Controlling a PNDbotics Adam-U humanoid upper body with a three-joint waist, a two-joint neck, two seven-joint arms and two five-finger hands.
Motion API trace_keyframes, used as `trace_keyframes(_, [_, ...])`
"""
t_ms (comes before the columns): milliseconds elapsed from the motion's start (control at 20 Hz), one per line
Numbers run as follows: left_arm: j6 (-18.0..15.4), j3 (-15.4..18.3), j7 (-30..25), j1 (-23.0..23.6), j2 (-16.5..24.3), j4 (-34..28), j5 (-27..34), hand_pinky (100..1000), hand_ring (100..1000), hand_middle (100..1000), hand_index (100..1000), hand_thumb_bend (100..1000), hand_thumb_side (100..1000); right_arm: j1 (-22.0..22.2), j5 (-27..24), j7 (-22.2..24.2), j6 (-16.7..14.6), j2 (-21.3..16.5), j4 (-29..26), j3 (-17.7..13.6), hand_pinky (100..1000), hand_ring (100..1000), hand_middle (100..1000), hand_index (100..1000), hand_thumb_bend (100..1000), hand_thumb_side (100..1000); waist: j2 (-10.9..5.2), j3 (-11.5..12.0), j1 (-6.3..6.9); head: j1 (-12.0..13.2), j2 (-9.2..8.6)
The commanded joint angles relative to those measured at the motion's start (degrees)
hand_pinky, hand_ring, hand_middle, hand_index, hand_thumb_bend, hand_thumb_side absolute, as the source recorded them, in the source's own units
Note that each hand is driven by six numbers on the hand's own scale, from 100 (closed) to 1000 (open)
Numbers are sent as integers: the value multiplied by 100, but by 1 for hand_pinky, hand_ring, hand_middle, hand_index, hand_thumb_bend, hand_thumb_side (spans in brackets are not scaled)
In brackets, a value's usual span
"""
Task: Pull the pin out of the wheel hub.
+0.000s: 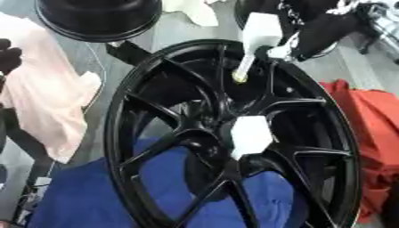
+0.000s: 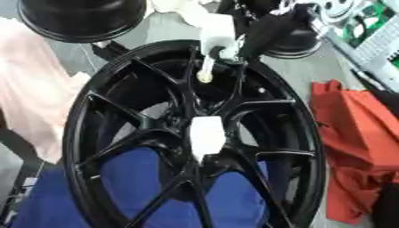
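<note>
A black spoked wheel [image 1: 148, 80] fills the middle, tilted over a blue cloth. A white hexagonal cap [image 1: 251, 136] sits on its hub at the centre. My right hand [image 2: 265, 26] comes in from the upper right and is shut on the thick upper end of a white pin [image 1: 246, 67]. The pin slants down and left, and its yellowish tip [image 1: 239, 79] lies over a gap between spokes near the upper rim, well above the hub cap. I cannot tell whether the tip touches the wheel. My left hand shows only at the left edge of the left eye view.
Blue cloth [image 2: 62, 200] lies under the wheel's lower half. Red cloth [image 2: 351, 133] is bunched at the right, pale pink cloth [image 1: 46, 98] at the left. A second black round wheel [image 1: 93, 20] sits at the top left. The dark shape [image 1: 6, 55] at the left edge is my left hand.
</note>
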Motion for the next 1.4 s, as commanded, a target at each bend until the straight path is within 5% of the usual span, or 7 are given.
trace_keyframes(50, [15, 53, -9, -15, 45, -86, -3, 848, 731, 662, 752, 162, 767, -169, 23, -14, -74, -31, 131, -274, 496, 462, 332, 476, 186, 100, -194, -10, 66, -15, -107])
trace_keyframes(300, [14, 70, -2, 5, 45, -86, -7, 848, 730, 661, 751, 160, 767, -297, 55, -216, -168, 26, 446, -740, 475, 446, 326, 470, 129, 100, -215, -54, 104, -15, -72])
trace_keyframes(500, [-8, 110, 40, 29, 66, -86, -38, 847, 728, 660, 751, 158, 768, 58, 112, -662, -304, -474, 677, -1402, 479, 450, 330, 473, 106, 100, -171, -129, 137, 32, -54])
trace_keyframes(850, [-65, 189, 133, 15, 60, -86, -104, 848, 726, 659, 751, 154, 769, 2116, -264, -1706, -481, -1776, 880, -3090, 476, 455, 343, 481, 100, 100, -30, -185, 223, 140, -141])
trace_keyframes(1100, [-86, 227, 186, 23, 42, -86, -132, 847, 725, 658, 751, 153, 769, 3310, -297, -2161, -578, -2024, 1439, -4016, 517, 488, 381, 518, 102, 100, 9, -222, 279, 213, -186])
trace_keyframes(1350, [-97, 242, 209, 19, 43, -86, -147, 847, 725, 658, 751, 152, 768, 3917, 341, -1844, -737, -1965, 2070, -4434, 732, 796, 841, 874, 379, 100, 13, -288, 330, 287, -180])
trace_keyframes(1400, [-99, 243, 210, 16, 43, -86, -148, 847, 725, 658, 751, 152, 769, 3971, 509, -1675, -805, -1958, 2157, -4468, 753, 824, 878, 892, 351, 100, 13, -295, 336, 293, -183])
